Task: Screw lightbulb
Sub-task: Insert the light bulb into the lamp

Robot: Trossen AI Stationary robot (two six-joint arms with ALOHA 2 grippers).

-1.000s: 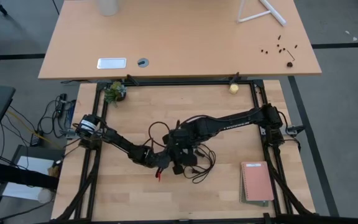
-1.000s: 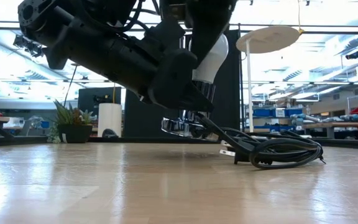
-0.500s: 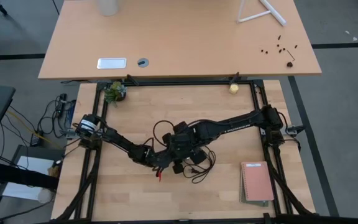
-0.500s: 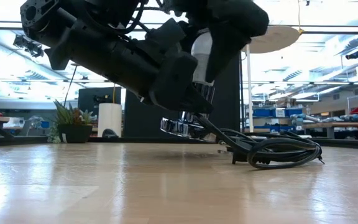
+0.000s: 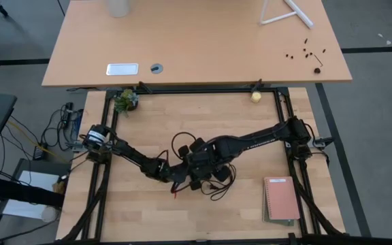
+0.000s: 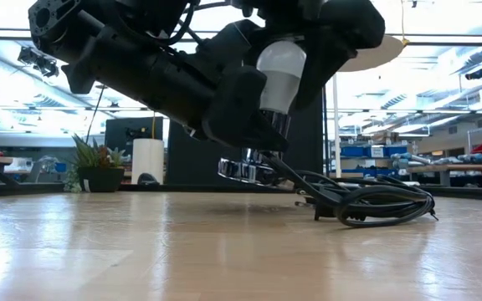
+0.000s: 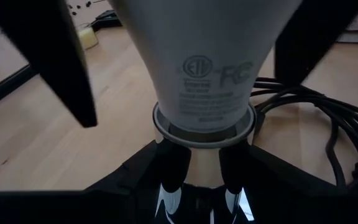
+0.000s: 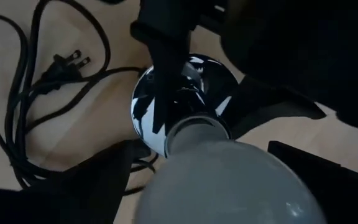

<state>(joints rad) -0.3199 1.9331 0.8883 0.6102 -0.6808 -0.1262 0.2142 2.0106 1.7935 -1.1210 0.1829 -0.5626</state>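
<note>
The right gripper (image 6: 308, 50) came down from above with its fingers spread wide on either side of the lightbulb (image 6: 279, 71), whose round head sat between them. The left gripper (image 6: 249, 125) was clamped around the socket (image 6: 245, 170), lower down, holding it tilted just above the table (image 6: 224, 251). The bulb's base sat in that socket. Both arms met mid-table, with the black cord (image 6: 366, 201) coiled beside them.

Lightbulb (image 6: 280, 71) stands upright in socket (image 6: 245, 170), cord (image 6: 375, 203) beside.
</note>
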